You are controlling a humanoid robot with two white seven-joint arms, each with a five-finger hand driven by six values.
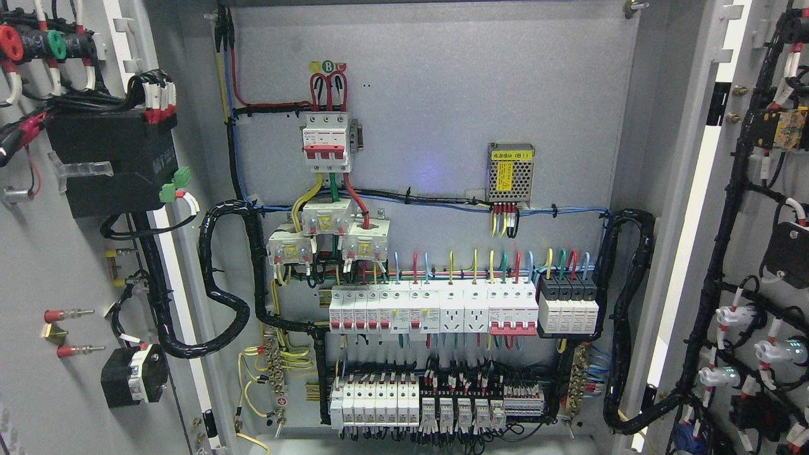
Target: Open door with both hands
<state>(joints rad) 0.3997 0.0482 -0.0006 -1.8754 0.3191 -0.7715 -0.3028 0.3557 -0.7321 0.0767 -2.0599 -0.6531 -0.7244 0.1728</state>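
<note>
Both grey cabinet doors hang wide open, left door (pixel 57 265) and right door (pixel 758 253), wiring on their insides.

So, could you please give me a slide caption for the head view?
Both cabinet doors, left door and right door, stand open, exposing breakers and wiring.

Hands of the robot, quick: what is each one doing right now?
Left hand: not in the picture.
Right hand: not in the picture.
Both cabinet doors already stand open.

back panel (pixel 442 82): grey metal, fills the view | fittings: red breaker (pixel 326 142) up top, meshed power supply (pixel 510 175) at right, two breaker rows (pixel 436 309) below | light: even, faint bluish glare mid-panel | room beyond: hidden
</note>
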